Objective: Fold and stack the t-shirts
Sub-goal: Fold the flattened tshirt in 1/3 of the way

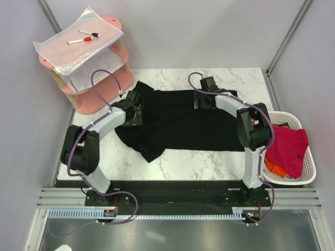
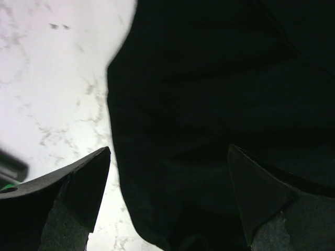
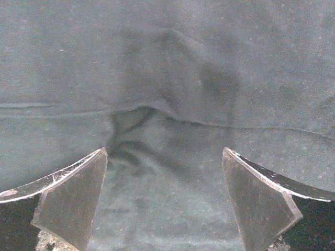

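Observation:
A large black t-shirt (image 1: 180, 123) lies spread across the marble table, rumpled at its left end. My left gripper (image 1: 134, 111) hangs over its left edge, jaws open, with black cloth (image 2: 220, 104) and bare marble between the fingers. My right gripper (image 1: 203, 100) is over the shirt's far edge, jaws open just above wrinkled cloth (image 3: 167, 104) with a seam across it. A red t-shirt (image 1: 287, 146) and an orange one (image 1: 274, 167) sit in the white basket at the right.
The white slatted basket (image 1: 309, 175) stands off the table's right edge. A pink three-tier shelf (image 1: 89, 65) with papers and a red marker stands at the back left. Bare marble (image 1: 204, 164) shows in front of the shirt.

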